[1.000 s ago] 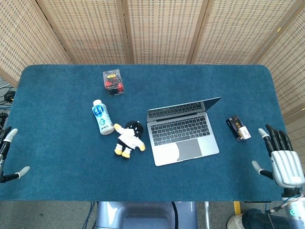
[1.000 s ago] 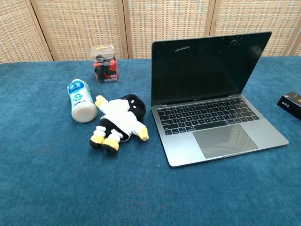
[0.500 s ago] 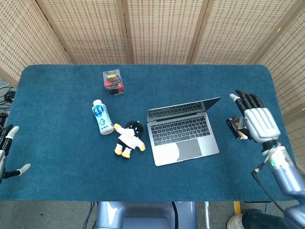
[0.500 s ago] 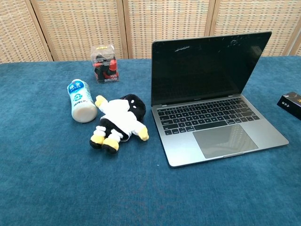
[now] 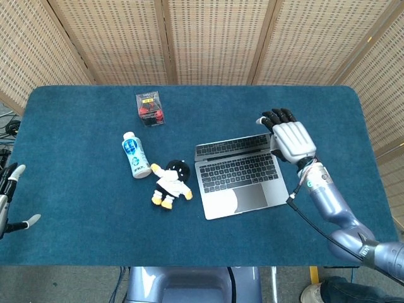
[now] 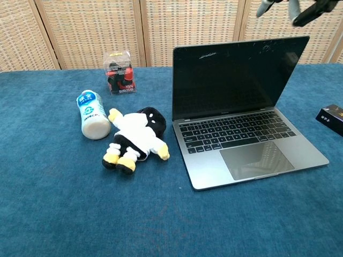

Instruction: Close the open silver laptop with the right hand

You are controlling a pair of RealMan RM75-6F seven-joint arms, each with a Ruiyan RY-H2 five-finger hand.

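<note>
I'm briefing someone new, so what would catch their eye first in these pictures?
Probably the open silver laptop right of the table's centre, its dark screen upright, with the right hand poised above the lid's top edge, fingers partly curled. Next, the black and white plush doll lying just left of the laptop, beside a white bottle on its side.

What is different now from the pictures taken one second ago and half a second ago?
The right hand moved from the table's near right edge, past the small black box, up and leftward to above the top right corner of the silver laptop's raised lid; its fingers now show in the chest view. It holds nothing. The laptop remains open. Left hand, bottle, plush doll and clear box stayed put.
</note>
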